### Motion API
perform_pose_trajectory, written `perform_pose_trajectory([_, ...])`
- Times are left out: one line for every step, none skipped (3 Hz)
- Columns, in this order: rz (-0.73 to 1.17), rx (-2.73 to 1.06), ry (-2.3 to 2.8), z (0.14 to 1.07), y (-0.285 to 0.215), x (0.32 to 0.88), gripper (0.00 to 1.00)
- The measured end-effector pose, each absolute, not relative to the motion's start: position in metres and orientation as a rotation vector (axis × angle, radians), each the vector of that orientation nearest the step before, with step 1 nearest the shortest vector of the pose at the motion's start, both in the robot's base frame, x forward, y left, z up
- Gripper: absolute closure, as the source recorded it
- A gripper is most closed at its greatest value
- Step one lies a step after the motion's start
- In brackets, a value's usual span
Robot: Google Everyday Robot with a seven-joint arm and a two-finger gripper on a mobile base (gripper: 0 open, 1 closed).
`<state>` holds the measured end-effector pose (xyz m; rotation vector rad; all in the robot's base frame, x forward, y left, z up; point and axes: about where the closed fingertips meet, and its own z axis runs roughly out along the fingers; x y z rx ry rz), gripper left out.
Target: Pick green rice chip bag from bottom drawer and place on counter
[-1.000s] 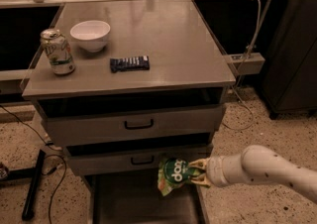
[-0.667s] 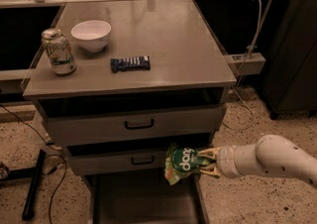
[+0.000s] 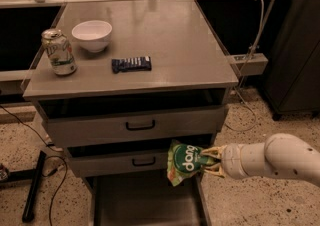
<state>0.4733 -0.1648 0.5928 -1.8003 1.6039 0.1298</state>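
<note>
Pinched by its right edge in the tool [image 3: 209, 160], below the front edge of the desk [image 3: 170, 50]: chip bag [image 3: 183, 163], likely light, crinkly, slippery.

Single high view facing the grey metal drawer cabinet [image 3: 90, 131]
Mid-range, tilted downward; pale two-finger gripper [image 3: 210, 159] at lower right.

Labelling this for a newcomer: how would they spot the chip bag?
Find the grey cabinet. At its lower right, above the open bottom drawer, the gripper is shut on the green rice chip bag. It's crinkled green with white lettering, unlike the blue bar on the counter.
</note>
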Motion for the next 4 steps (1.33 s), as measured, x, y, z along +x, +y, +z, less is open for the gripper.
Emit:
perform_pose_trajectory([0.01, -1.833, 1.499, 0.667, -0.158, 0.459, 1.0])
perform_pose_trajectory([-0.101, -1.856, 1.404, 0.749, -0.153, 0.456, 1.0])
perform_pose_trajectory([-0.15, -1.85, 1.349, 0.827, -0.156, 0.463, 1.0])
perform_pose_trajectory([-0.156, -1.809, 1.311, 0.901, -0.162, 0.477, 1.0])
